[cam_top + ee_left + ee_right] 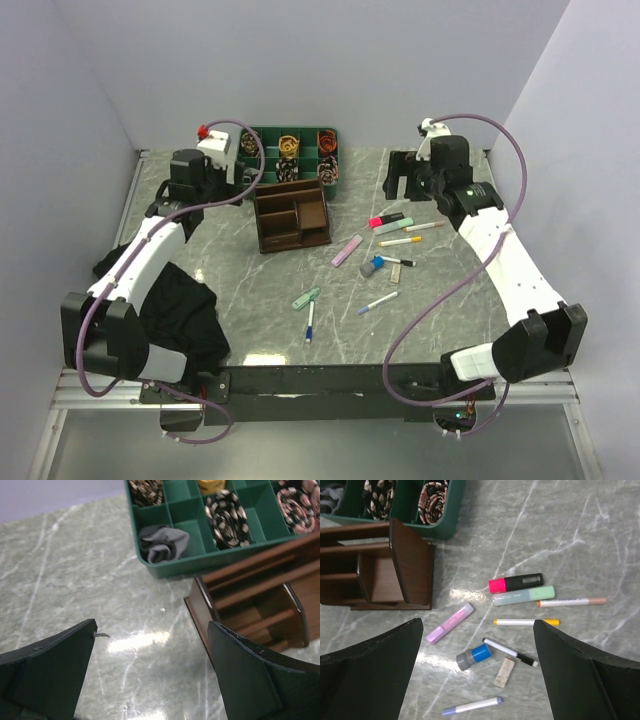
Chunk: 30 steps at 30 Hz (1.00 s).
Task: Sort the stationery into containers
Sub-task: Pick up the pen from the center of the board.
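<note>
I see the left end effector (151, 630) spread open and empty over bare grey marble desk (75, 570), beside the left wall of the dark brown wooden organiser (290, 215). The right end effector (477, 630), equally open, hangs above loose pens and markers (522, 595) scattered right of the organiser. A green compartment tray (200, 565) crowds its far edge.

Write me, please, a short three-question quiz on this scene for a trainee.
1. True or false: something lies inside the organiser.
2. Seen from the arms' bases, the green tray stands: A) beyond the organiser; B) in front of it; C) on top of it.
3. What state are the left pincer and the right pincer in?
Key: 1 false; 2 A; 3 both open.
</note>
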Tool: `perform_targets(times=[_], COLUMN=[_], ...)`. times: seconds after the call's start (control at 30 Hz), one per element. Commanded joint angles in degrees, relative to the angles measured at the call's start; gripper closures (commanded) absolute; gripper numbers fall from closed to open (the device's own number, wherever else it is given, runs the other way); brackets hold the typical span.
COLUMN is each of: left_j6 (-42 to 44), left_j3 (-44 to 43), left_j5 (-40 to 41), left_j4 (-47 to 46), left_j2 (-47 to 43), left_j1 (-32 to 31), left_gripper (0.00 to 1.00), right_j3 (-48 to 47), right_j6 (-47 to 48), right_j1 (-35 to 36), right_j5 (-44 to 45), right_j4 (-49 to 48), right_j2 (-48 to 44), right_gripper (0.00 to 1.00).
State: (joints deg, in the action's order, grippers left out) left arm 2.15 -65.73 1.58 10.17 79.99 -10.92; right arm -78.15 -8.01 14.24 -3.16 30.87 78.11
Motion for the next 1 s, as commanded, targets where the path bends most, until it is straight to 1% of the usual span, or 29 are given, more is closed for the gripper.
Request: perform_targets(times=[0.0, 0.13, 0.17, 0.27, 0.33, 0.4, 0.47, 0.53, 0.57, 0.63, 0.67, 0.73, 0.77, 0.9, 0.97], left_j6=[0.0, 1.2, 1.8, 3.0, 3.4, 2.9, 1.6, 0.2, -0.5, -1.8, -3.9, -4.1, -3.8, -2.8, -2.8], left_j3=[-1.7, -2.0, -2.1, -2.2, -2.5, -2.3, -2.0, -1.9, -2.1, -2.5, -2.7, -2.8, -2.8, -2.8, -2.9], left_j5=[-2.5, -6.5, -8.6, -10.3, -10.7, -11.3, -11.9, -12.2, -11.9, -10.6, -10.3, -9.8, -9.5, -9.9, -10.3], left_j4=[1.9, 3.7, 4.2, 4.9, 5.3, 5.2, 5.0, 4.5, 4.2, 4.0, 4.0, 4.1, 4.1, 4.4, 4.6], left_j2=[-1.0, -1.9, -2.2, -3.3, -3.9, -4.3, -4.6, -4.8, -4.7, -4.5, -4.4, -4.4, -4.3, -4.3, -4.6], left_j1=[-1.1, -1.5, -1.6, -2.1, -2.6, -2.8, -2.8, -2.8, -3.1, -3.3, -3.8, -4.3, -4.8, -5.2, -5.2], left_gripper=[0.00, 0.01, 0.01, 0.01, 0.01, 0.01, 0.01, 0.01, 0.01, 0.01, 0.01, 0.00, 0.01, 0.00, 0.01], right_j3=[-5.2, -5.7, -5.1, -1.6, 1.2, 3.1, 3.4, 3.5, 3.9, 6.2, 7.4, 8.5, 8.9, 7.1, 3.8], right_j6=[-4.2, -3.2, -3.3, -3.1, -0.6, 2.5, 3.0, -0.4, -6.2, -12.0, -16.1, -17.8, -16.4, -13.7, -9.0], right_j1=[-1.2, -1.2, -1.2, -1.3, -1.3, -1.3, -1.7, -3.2, -5.2, -7.5, -8.5, -8.6, -8.2, -7.6, -7.7], right_j5=[-2.6, -5.8, -6.0, -9.0, -11.8, -12.1, -10.8, -10.6, -12.6, -15.1, -16.2, -17.0, -17.4, -11.5, -10.0], right_j4=[1.9, 2.9, 2.9, 2.7, 2.3, 2.0, 2.4, 3.7, 4.5, 5.0, 5.9, 5.8, 5.0, 4.5, 3.9], right_j2=[2.4, 4.5, 4.6, 3.6, 2.0, 0.6, 0.0, -0.3, -0.5, -0.5, -0.2, 0.8, 1.4, 3.7, 6.1], right_gripper=[0.01, 0.02, 0.03, 0.04, 0.04, 0.04, 0.04, 0.03, 0.04, 0.07, 0.11, 0.14, 0.19, 0.22, 0.23])
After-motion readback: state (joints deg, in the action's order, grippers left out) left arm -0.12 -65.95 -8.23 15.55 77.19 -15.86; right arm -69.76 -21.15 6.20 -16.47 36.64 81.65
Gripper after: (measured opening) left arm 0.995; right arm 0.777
